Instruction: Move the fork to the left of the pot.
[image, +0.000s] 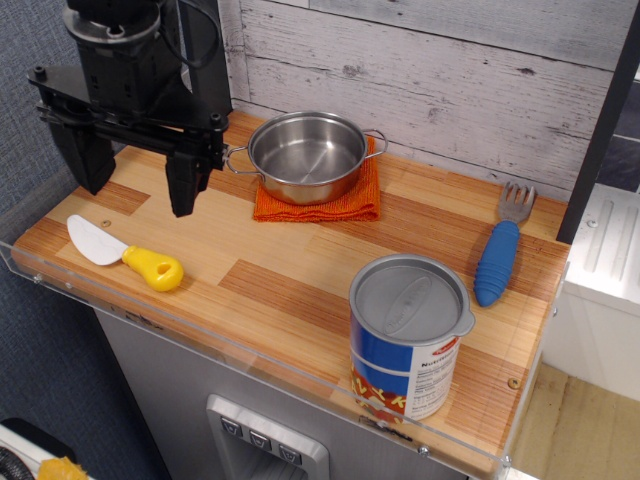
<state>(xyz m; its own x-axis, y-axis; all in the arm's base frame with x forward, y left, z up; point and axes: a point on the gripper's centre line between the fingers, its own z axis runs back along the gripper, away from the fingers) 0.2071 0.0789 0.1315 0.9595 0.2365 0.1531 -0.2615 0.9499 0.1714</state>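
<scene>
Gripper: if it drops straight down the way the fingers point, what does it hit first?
Likely bare table. The open gripper points down at the wood left of the pot, above the knife. Nothing seems to lie under it, though depth is uncertain from this view.

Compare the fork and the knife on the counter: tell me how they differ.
The fork has a ribbed blue handle and grey metal tines; the knife has a smooth yellow handle and a white blade. The fork lies at the right, beyond the tin can; the knife lies at the left, below the open gripper. Both lie flat, untouched.
</scene>
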